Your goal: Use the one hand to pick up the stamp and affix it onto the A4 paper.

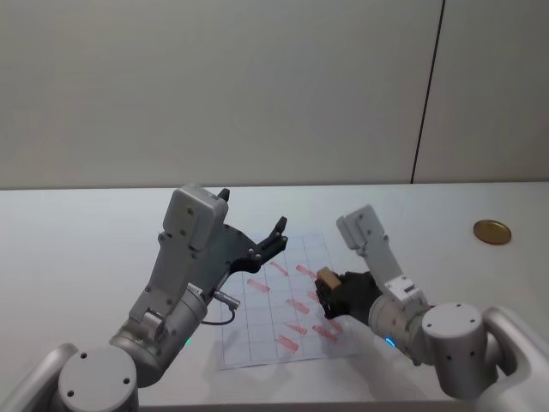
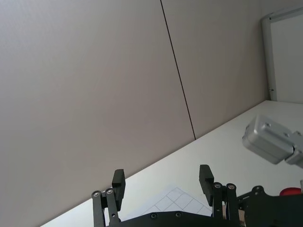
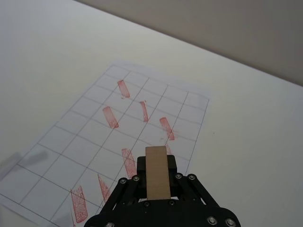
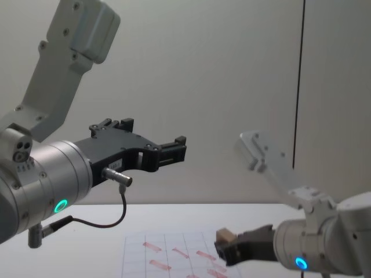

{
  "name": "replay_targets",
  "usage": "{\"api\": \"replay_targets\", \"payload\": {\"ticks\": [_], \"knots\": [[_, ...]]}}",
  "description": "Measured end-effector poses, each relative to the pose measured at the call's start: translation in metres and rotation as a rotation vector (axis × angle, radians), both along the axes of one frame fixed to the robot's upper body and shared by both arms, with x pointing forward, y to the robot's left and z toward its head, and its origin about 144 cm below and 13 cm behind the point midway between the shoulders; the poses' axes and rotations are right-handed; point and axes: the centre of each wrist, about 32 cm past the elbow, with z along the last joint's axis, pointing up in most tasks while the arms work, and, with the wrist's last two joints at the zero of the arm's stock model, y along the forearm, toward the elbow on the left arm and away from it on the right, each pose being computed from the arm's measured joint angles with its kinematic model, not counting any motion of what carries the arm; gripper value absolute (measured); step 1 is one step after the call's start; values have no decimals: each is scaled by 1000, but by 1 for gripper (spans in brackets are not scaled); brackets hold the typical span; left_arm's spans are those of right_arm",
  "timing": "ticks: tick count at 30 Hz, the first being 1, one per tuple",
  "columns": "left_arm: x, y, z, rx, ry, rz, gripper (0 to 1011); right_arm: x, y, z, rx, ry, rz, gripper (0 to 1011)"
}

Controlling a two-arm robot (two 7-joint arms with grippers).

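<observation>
The right claw (image 1: 330, 287) was clamped on the wooden stamp (image 3: 157, 172), holding it over the A4 paper's (image 3: 71, 156) right edge. The left claw (image 2: 162, 182), fingers apart, hung raised above the desk (image 1: 77, 249).

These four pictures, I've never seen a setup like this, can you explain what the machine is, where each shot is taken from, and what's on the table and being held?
It is a two-armed robot at a white table. One picture looks down from its head, one looks across from its chest, and two come from cameras on its wrists.

The right end effector is a black two-fingered clamp, shut on the stamp, a small tan wooden block, above the A4 paper. That white gridded sheet already carries several reddish stamp marks.

The left end effector is raised above the table, fingers open and holding nothing.

A brass-coloured disc lies on the table far to the robot's right.
</observation>
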Motion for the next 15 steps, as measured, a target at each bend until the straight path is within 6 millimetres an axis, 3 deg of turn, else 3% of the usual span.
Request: {"api": "replay_targets", "payload": {"ticks": [15], "knots": [[0, 0, 0, 0, 0, 0, 993, -3, -6, 23, 24, -58, -51, 219]]}}
